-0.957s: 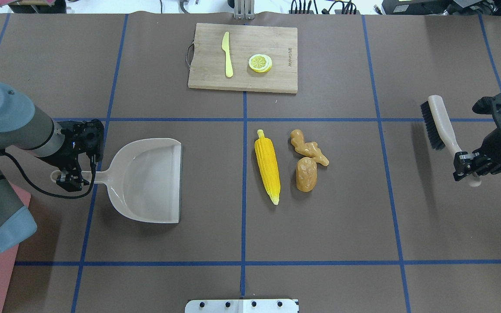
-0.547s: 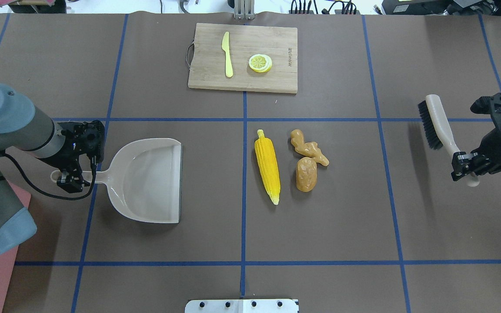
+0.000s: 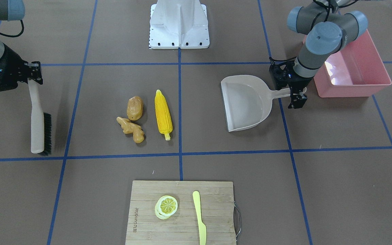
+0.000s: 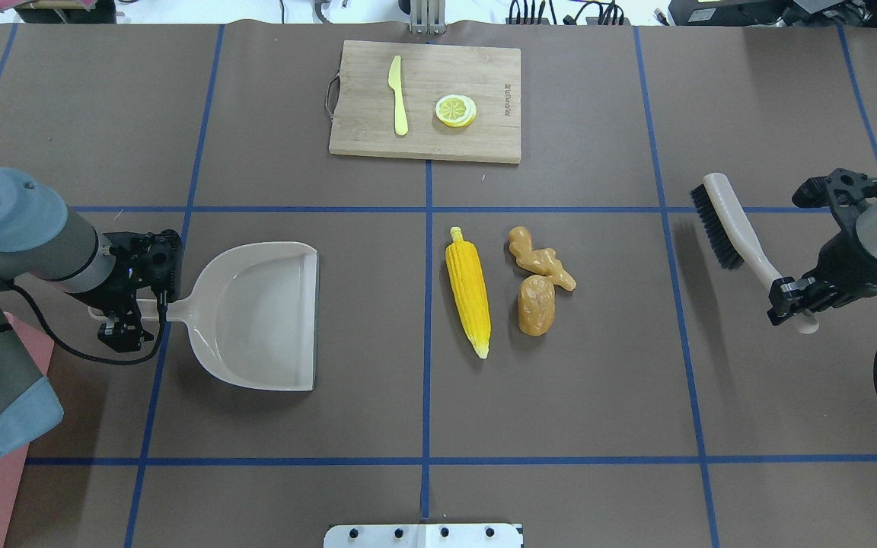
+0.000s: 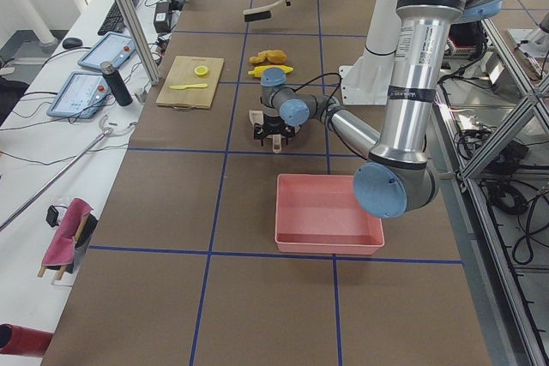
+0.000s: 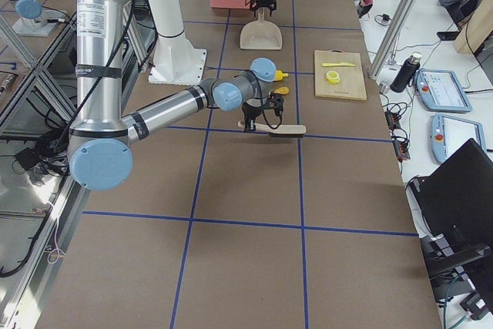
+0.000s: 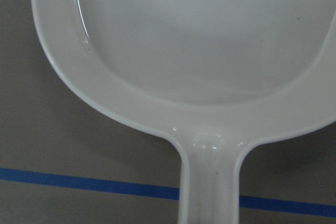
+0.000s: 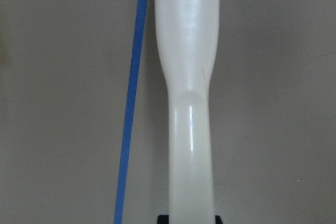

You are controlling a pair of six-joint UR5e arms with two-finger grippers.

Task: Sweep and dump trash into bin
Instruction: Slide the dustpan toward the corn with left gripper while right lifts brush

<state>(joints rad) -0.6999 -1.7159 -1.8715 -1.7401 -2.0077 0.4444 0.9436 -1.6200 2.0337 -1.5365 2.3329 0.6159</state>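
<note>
The corn cob (image 4: 468,290), potato (image 4: 536,305) and ginger root (image 4: 540,259) lie together right of the table's centre. My left gripper (image 4: 128,312) is open above the handle of the beige dustpan (image 4: 256,316), which rests on the table with its open edge facing the trash. My right gripper (image 4: 789,298) is shut on the handle of the brush (image 4: 728,228), held to the right of the trash, bristles toward it. The pink bin (image 3: 352,73) stands behind my left arm, mostly hidden in the overhead view.
A wooden cutting board (image 4: 425,100) at the far middle carries a yellow-green knife (image 4: 398,95) and a lemon slice (image 4: 456,110). The robot's white base plate (image 4: 423,535) sits at the near edge. Blue tape lines cross the brown table cover.
My right arm has carried the brush leftward, closer to the trash. My left wrist has shifted slightly; the dustpan stays in place. The trash has not moved.
</note>
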